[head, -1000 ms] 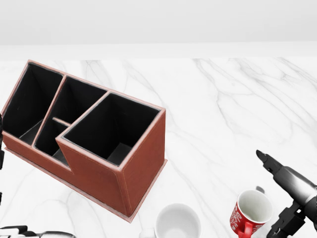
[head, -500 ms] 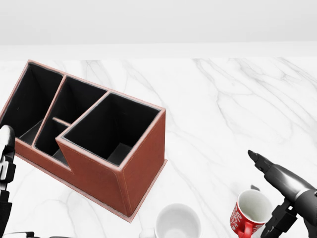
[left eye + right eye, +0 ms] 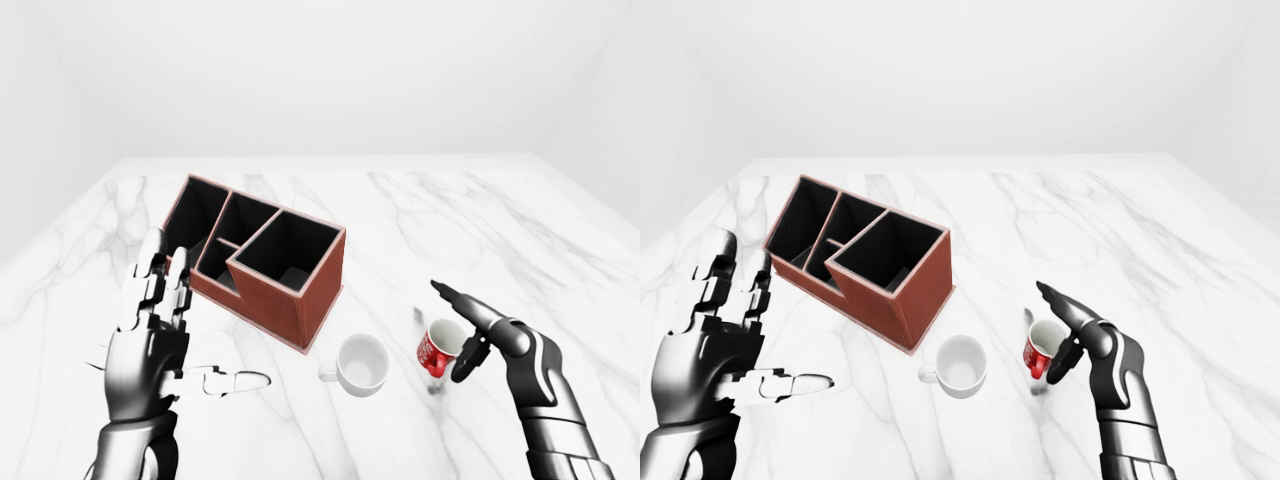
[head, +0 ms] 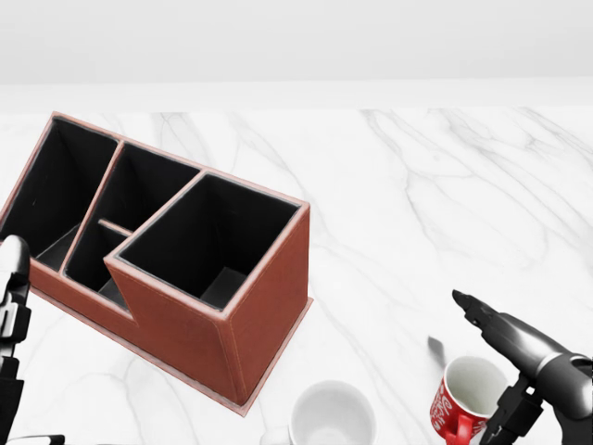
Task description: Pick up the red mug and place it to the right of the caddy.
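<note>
Change: right hand (image 3: 462,335) has advanced leftward in head view over last second, now at red mug (image 3: 438,347), fingers spread about rim, not closed; grasp judged imminent. Mug upright on bench (image 3: 420,215), lower right of caddy (image 3: 262,256), beside white mug (image 3: 361,364). Left hand (image 3: 150,335) raised, fingers apart, holding nothing. Bench: white marble. Room: plain white walls.

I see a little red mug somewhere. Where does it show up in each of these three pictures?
Left-eye view: red mug, lower right of centre.
Head view: at the bottom edge, right.
Right-eye view: just right of centre, low.
Shared landmark: the white mug to its left.
</note>
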Robot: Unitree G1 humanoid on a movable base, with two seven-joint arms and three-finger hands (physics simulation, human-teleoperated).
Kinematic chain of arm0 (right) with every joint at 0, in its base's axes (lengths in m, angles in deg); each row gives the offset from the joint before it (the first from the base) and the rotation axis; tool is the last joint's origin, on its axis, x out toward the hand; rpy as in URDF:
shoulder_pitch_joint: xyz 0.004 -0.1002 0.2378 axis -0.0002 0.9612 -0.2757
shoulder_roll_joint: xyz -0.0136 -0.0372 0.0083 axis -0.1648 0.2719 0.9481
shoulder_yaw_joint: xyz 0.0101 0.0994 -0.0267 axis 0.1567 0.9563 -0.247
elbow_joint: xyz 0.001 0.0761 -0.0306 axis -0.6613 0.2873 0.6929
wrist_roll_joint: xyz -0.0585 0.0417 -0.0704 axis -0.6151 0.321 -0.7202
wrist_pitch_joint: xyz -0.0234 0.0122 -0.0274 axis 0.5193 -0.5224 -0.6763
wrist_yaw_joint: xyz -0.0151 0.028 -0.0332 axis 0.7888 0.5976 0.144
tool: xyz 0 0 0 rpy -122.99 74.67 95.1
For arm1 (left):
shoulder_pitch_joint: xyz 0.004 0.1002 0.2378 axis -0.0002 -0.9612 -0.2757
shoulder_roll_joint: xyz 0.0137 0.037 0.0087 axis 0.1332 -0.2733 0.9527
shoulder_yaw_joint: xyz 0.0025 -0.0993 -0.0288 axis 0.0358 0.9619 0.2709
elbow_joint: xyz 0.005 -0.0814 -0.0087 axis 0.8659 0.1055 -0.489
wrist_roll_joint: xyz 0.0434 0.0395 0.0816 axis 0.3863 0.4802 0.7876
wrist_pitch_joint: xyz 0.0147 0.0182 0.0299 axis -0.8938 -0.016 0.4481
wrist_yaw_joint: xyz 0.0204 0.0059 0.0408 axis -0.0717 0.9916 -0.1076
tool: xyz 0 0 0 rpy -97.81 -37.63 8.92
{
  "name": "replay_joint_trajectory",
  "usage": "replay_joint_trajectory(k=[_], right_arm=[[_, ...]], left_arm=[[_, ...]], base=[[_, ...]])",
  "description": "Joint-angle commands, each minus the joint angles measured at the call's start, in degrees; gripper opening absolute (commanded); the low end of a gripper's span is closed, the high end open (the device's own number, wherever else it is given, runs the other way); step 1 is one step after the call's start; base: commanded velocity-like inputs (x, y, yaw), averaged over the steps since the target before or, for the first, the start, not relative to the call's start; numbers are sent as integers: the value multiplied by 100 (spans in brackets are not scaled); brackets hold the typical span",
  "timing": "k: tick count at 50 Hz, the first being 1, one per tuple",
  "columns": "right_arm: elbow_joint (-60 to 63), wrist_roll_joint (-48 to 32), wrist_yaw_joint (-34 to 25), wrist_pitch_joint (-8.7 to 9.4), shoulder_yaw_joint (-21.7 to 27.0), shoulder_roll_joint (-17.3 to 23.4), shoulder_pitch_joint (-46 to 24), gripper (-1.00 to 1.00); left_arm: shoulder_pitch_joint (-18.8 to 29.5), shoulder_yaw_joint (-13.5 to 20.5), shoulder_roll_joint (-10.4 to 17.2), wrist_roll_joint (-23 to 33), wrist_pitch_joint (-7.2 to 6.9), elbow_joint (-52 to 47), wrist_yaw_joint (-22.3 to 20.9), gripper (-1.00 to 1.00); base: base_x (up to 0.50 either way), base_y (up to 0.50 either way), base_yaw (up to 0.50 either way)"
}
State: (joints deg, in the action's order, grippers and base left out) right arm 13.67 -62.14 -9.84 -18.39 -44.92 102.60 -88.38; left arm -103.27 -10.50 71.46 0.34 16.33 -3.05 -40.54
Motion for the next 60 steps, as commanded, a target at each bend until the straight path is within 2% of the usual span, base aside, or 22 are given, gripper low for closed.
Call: replay_joint_trajectory(k=[1,23,50,51,52,53,60], right_arm=[[-311,29,44,0,-50,19,-27,100],[-46,-22,0,0,77,43,204,100],[-828,-19,209,0,-143,98,-100,100],[-912,-15,236,0,-143,120,-123,69],[-919,-13,239,0,-144,122,-126,69],[-889,-18,213,0,-146,132,-117,-100],[-746,-109,121,0,-160,125,-120,-100]], left_arm=[[7,-40,16,21,0,25,18,100],[-28,25,-15,-20,0,-150,-6,100],[46,-23,38,42,0,97,58,100],[54,-19,38,44,0,107,63,100],[54,-19,38,45,0,108,64,100],[62,-30,38,52,0,99,71,100],[46,-117,55,108,0,191,112,100]], base=[[0,0,0],[0,0,0],[0,0,0],[0,0,0],[0,0,0],[0,0,0],[0,0,0]])
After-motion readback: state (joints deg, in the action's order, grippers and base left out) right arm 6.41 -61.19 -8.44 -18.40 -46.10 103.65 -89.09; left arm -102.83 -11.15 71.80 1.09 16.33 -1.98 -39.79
